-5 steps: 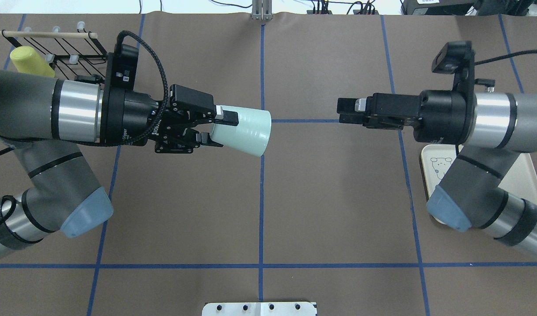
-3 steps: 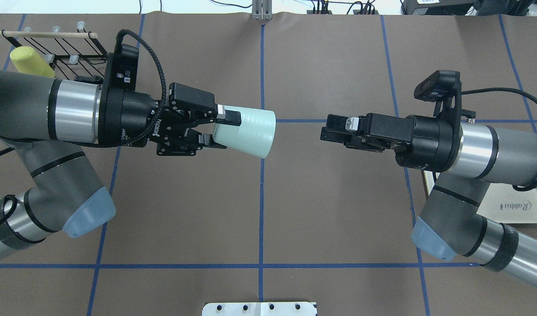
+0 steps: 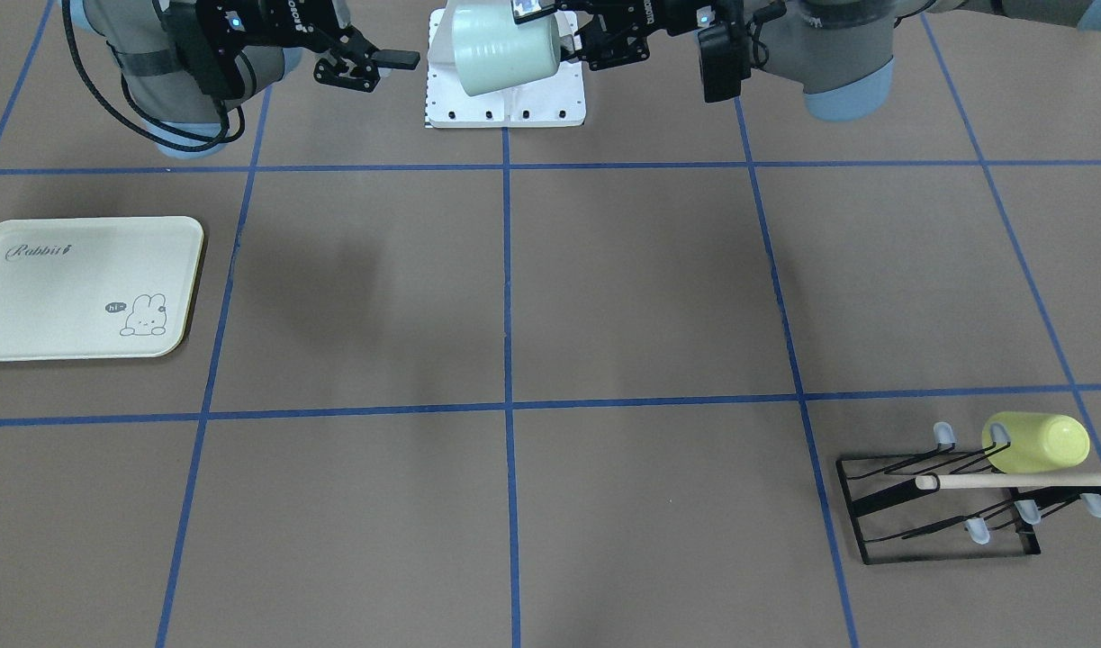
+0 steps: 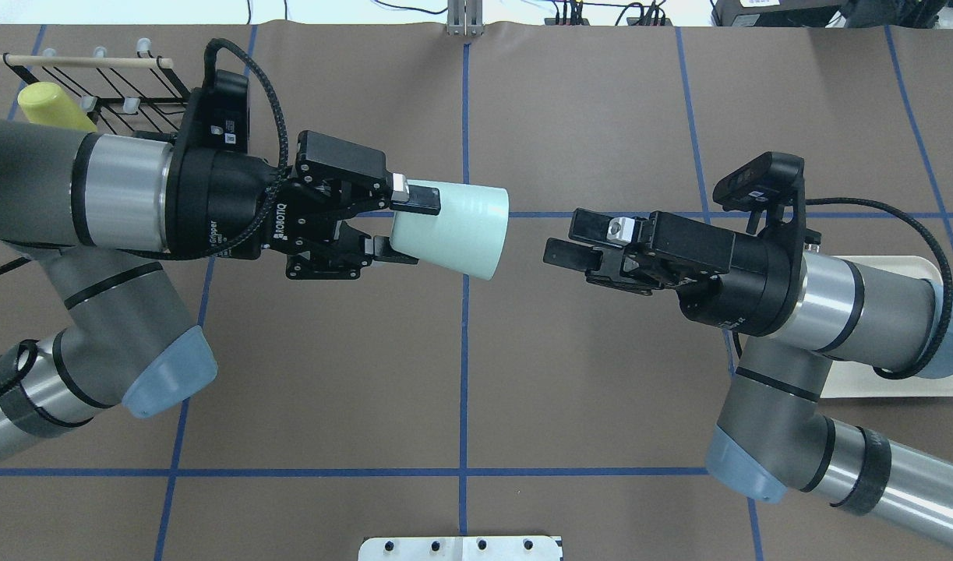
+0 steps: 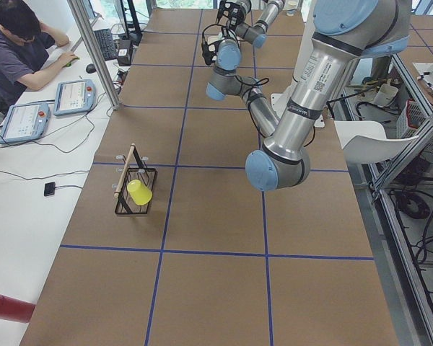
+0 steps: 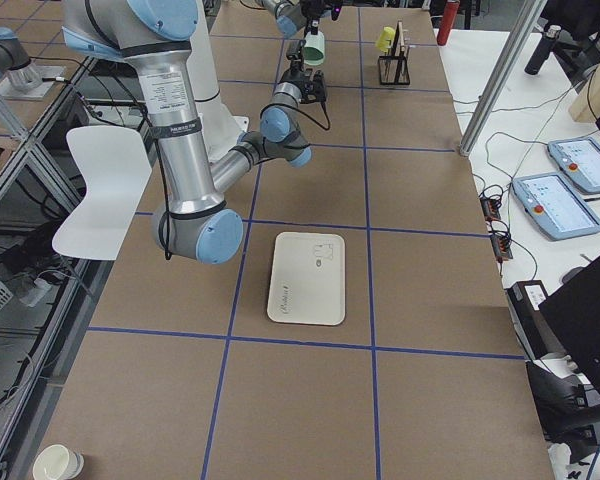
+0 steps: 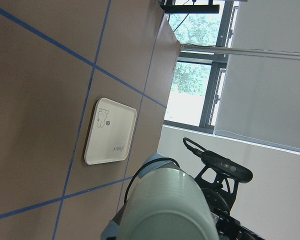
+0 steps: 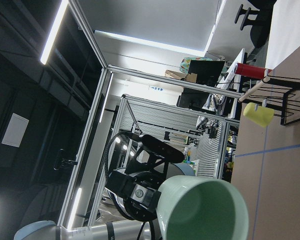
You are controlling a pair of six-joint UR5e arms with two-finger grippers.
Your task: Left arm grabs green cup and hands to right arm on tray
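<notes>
My left gripper (image 4: 420, 229) is shut on the base of the pale mint-green cup (image 4: 460, 232) and holds it sideways above the table's middle, open mouth toward the right arm. My right gripper (image 4: 562, 238) is open and empty, a short gap from the cup's rim, its jaws pointing at it. The front-facing view shows the cup (image 3: 500, 49) between the right gripper (image 3: 383, 70) and the left gripper (image 3: 550, 31). The right wrist view looks into the cup's mouth (image 8: 205, 210). The cream tray (image 3: 82, 288) lies flat and bare, partly hidden under the right arm in the overhead view (image 4: 897, 387).
A black wire rack (image 3: 937, 504) with a wooden rod holds a yellow-green cup (image 3: 1036, 443) at the table's far left corner (image 4: 51, 109). A white mounting plate (image 4: 460, 548) sits at the near edge. An operator (image 5: 22, 43) sits beside the table.
The right arm has swung left toward the cup and turned its wrist, covering more of the tray. The left gripper has carried the cup slightly right. The gap between them has shrunk.
</notes>
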